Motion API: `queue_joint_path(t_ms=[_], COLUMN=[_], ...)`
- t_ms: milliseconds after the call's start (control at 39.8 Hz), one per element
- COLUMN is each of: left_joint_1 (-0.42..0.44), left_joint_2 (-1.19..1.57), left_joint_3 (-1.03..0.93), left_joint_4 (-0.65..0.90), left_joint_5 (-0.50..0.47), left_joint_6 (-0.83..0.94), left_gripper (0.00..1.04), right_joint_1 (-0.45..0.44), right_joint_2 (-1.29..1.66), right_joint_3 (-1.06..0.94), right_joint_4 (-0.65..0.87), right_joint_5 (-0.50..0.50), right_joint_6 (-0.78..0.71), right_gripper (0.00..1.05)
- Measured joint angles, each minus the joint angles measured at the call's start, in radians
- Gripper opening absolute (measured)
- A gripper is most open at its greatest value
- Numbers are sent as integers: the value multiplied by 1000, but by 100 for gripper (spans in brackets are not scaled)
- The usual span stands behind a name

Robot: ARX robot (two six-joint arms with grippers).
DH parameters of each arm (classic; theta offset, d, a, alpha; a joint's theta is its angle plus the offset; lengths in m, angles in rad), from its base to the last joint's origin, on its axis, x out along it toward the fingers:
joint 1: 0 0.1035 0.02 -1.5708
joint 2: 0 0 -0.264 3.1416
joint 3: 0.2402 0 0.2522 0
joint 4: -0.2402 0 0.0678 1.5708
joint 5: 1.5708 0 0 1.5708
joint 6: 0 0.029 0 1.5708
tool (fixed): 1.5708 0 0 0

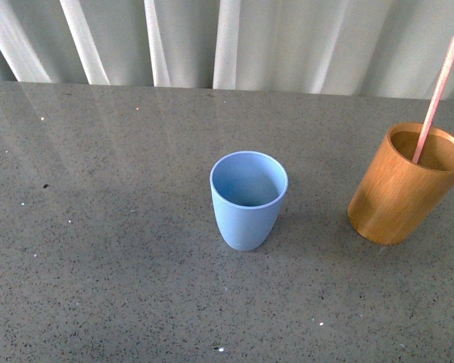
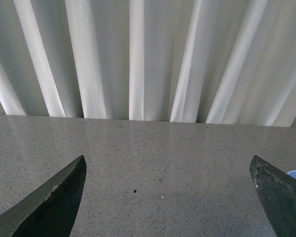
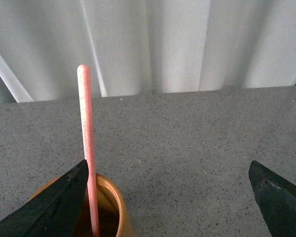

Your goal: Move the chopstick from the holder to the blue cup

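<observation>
The pink chopstick (image 1: 436, 98) stands in the wooden holder (image 1: 397, 200) at the right of the grey worktop (image 1: 98, 227), leaning out over the rim. The blue cup (image 1: 246, 215) sits upright near the middle, apart from the holder. The right tool (image 3: 167, 165) hangs over the holder with its jaws spread wide, the chopstick close by one finger. The left tool (image 2: 167, 163) is spread wide too, holding nothing, above bare worktop.
</observation>
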Motion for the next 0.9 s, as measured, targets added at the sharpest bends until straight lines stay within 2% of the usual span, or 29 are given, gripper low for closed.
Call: queue_joint_path(t_ms=[327,905], left_joint_1=[0,0], left_joint_2=[0,0], left_joint_3=[0,0], left_joint_4=[0,0], left_joint_5=[0,0], left_joint_6=[0,0], left_gripper=[98,98], right_joint_1=[12,97], right_joint_2=[95,264], right_joint_3=[91,322], right_joint_4=[18,-33], right_joint_5=[-8,0], right_joint_6=[3,5], right_gripper=[95,95])
